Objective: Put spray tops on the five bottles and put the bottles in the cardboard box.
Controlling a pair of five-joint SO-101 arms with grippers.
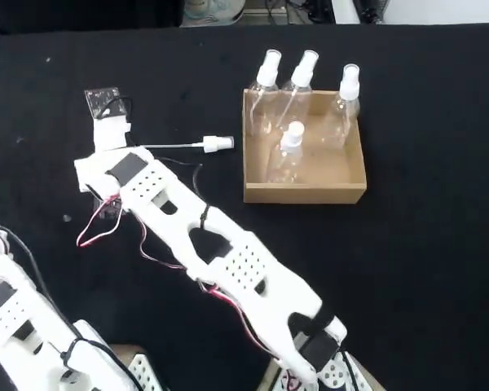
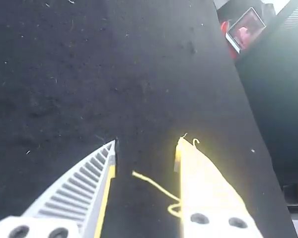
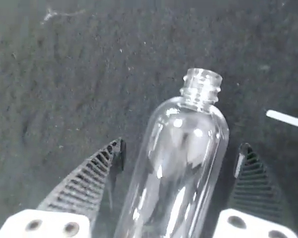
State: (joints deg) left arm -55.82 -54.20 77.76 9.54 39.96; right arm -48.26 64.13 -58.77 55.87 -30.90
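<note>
A clear bottle (image 3: 176, 168) with no top lies on the black table between the spread fingers of my right gripper (image 3: 183, 147), which is open around it without clamping it. From above, this gripper (image 1: 107, 116) sits at the far left with the bottle (image 1: 104, 99) at its tip. A loose spray top (image 1: 218, 144) lies just to its right, and its thin tube (image 3: 287, 119) points toward the bottle. The cardboard box (image 1: 304, 194) holds several bottles (image 1: 287, 155) with spray tops on. My left gripper (image 2: 146, 145) is open over bare table.
The right arm (image 1: 228, 261) stretches diagonally across the table's middle from the front right. The left arm (image 1: 16, 326) stays at the front left corner. A dark drop lies beyond the table edge (image 2: 248, 99).
</note>
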